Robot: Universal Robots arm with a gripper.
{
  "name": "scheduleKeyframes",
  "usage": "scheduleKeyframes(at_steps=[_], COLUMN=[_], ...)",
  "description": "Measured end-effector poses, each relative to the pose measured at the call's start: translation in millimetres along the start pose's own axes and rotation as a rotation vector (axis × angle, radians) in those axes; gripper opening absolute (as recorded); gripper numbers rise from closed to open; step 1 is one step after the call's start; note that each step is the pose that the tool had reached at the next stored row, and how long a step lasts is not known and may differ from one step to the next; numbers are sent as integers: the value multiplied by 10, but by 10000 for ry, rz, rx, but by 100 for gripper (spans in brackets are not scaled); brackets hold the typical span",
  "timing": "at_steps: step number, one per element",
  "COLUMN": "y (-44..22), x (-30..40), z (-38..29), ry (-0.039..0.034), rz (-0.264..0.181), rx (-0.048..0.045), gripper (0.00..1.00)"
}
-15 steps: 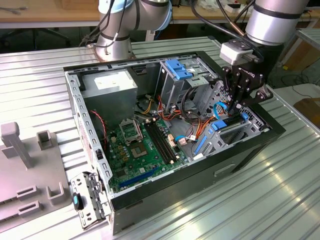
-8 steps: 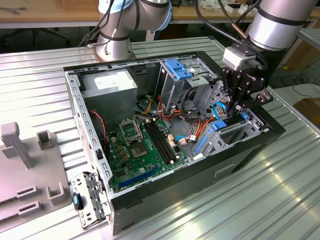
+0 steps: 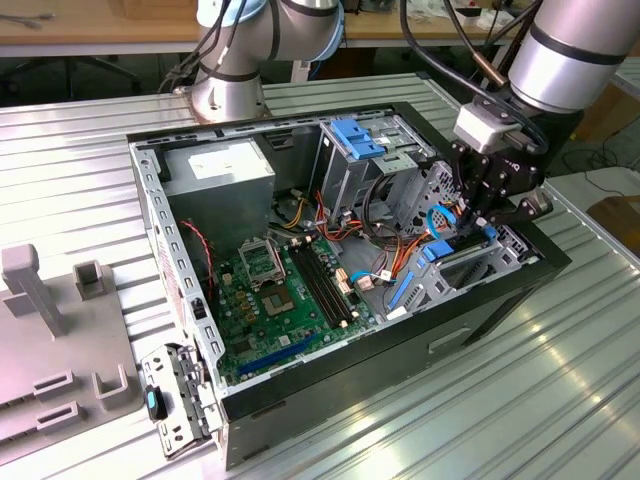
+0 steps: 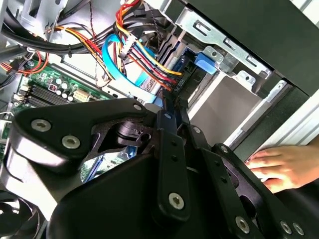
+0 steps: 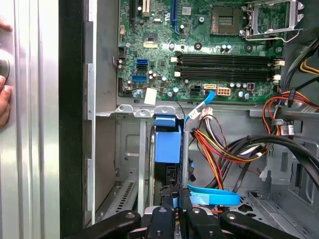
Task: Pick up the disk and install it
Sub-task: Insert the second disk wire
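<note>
While the gripper [image 3: 478,222] hangs over the drive cage [image 3: 470,265], I find its fingers pressed together on the disk [image 5: 167,144], which stands on edge directly below them, long axis pointing down into the bay.

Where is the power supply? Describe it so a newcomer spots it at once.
Start at the open computer case on the ribbed metal table. In its corner nearest the arm's base sits the power supply: a plain grey box with a white label, unlike the green motherboard beside it.
</note>
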State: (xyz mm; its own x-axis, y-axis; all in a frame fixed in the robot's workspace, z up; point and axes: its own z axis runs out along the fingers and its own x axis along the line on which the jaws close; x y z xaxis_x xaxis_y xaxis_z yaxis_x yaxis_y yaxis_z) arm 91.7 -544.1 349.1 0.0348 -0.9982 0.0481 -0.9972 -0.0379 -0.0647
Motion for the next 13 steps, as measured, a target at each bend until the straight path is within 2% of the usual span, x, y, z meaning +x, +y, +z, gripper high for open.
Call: scheduleKeyframes(at_steps=[6,8,10,11,13], y=[2,3,3,4,6], x=[-1,0,1,8,7], z=[30,41,45,51,86], ry=[-51,-106,-131,-179,-188], rz=[3,7,9,12,13], rx=[1,4,5,6,6], gripper=[16,16,16,16,16])
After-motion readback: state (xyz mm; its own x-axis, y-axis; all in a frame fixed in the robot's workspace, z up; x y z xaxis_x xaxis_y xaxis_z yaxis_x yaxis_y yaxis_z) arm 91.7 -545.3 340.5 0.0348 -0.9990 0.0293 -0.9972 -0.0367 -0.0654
